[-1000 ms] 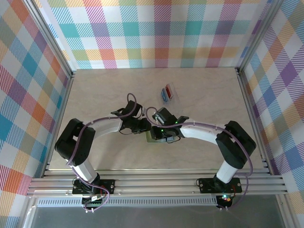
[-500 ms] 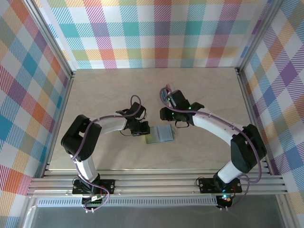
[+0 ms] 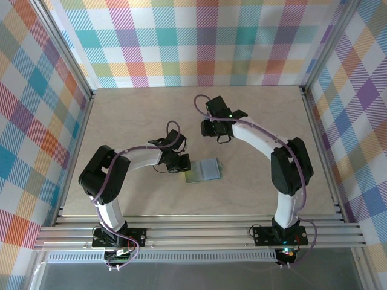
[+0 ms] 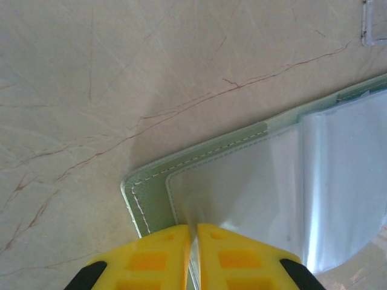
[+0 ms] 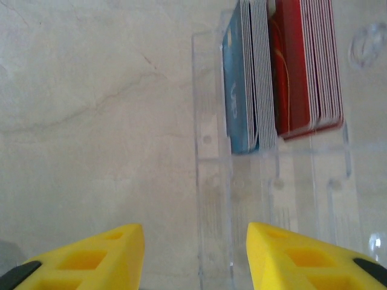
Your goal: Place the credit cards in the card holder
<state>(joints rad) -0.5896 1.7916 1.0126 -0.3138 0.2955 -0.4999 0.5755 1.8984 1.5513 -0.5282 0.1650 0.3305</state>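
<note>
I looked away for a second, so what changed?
The right gripper left the wallet and swung out to the far tray of cards, where it hangs open. The left gripper stayed pinched on the wallet's corner, and the wallet stayed put.

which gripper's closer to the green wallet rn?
Left. The left gripper is shut on the wallet at its edge. The right gripper hangs open over the clear tray of cards, well apart from the wallet.

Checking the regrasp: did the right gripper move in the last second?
Yes. The right gripper went from over the wallet toward the back wall; it is now open at the tray.
</note>
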